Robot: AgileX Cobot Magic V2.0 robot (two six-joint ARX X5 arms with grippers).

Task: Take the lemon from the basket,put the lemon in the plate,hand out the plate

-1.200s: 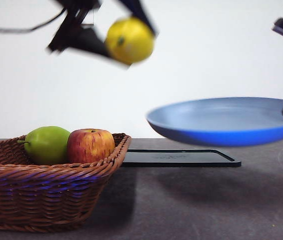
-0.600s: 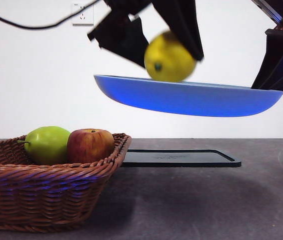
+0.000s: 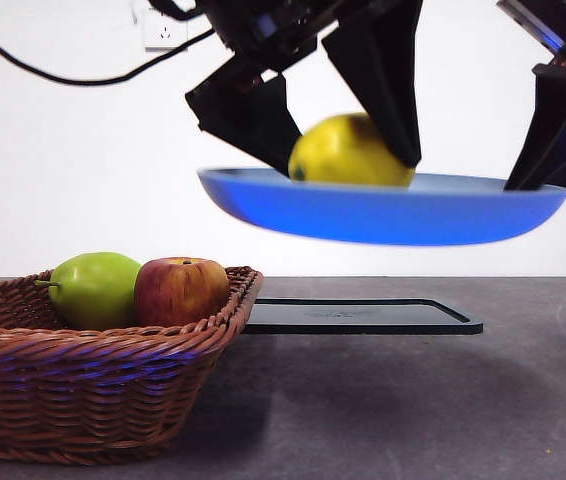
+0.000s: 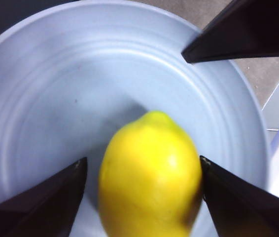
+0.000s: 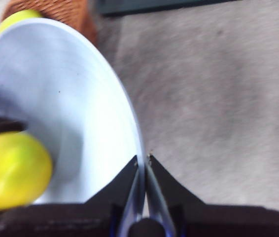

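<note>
Lemon sits low in the middle of the plate, and the plate is up in the air, well above the tabletop. The left pincer has its 2 jaws on each side of the lemon. One jaw looks like it touches the fruit and the other is just beside it, so the grip looks nearly let go. The right pincer is pinched shut on the rim of the plate and holds it up.

To do this step well, the left pincer should open wide and go straight up, so it does not bump the lemon or tip the plate. The lemon is smooth and round, so it may roll. The right pincer should keep the plate flat when it hands it out, and move slowly.

Below, the tabletop is dark grey and looks a bit rough. The basket stands near its left edge with a green pear and a red apple inside. A flat black tray lies behind it, toward the far edge. The wall behind is plain white, with a socket high up
</note>
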